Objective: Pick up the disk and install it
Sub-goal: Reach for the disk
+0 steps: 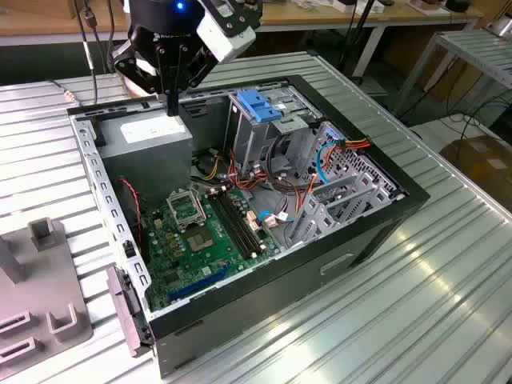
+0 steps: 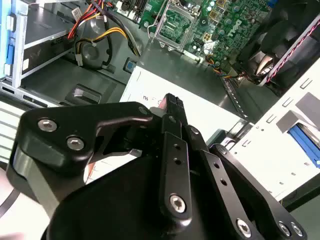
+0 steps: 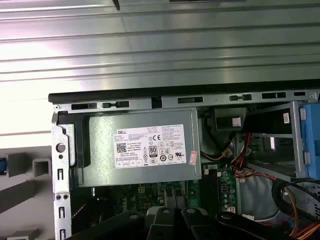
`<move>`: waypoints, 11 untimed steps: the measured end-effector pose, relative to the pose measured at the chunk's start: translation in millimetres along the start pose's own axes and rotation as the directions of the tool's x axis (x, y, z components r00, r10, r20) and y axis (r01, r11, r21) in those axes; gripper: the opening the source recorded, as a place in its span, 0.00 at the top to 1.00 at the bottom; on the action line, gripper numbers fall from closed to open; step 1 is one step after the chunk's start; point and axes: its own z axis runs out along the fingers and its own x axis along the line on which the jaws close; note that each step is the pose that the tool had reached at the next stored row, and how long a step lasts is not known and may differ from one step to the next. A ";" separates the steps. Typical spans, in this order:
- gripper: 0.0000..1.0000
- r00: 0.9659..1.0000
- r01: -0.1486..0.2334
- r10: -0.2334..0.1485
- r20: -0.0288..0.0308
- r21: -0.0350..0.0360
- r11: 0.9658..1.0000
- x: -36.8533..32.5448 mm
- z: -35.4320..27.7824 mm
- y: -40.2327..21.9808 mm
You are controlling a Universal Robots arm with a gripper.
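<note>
My gripper (image 1: 172, 106) hangs over the rear corner of the open computer case (image 1: 376, 220), just above the grey power-supply box (image 1: 148, 144). Its black fingers (image 2: 173, 107) are pressed together with nothing between them. In the first wrist view, the power-supply box (image 3: 140, 147) with its white label lies straight below me. I cannot make out the disk itself. A blue strip (image 2: 304, 144) lies in the pale fixture beside the case, and I cannot tell whether it belongs to the disk.
A grey drive cage with a blue latch (image 1: 258, 104) stands inside the case, past the power supply. The green motherboard (image 1: 196, 232) and loose cables (image 1: 328, 152) cover the floor. A grey slotted fixture (image 1: 36, 280) sits at the exterior view's left.
</note>
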 end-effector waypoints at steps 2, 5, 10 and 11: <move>0.89 1.000 0.000 0.000 0.000 0.000 1.000 0.3 0.0 0.0; 0.89 1.000 0.000 0.000 0.000 0.000 1.000 1.2 0.0 -0.1; 0.89 1.000 0.000 0.000 0.000 0.000 1.000 2.8 -0.1 -0.2; 0.89 1.000 0.000 0.000 0.000 0.000 1.000 3.1 -0.1 -0.2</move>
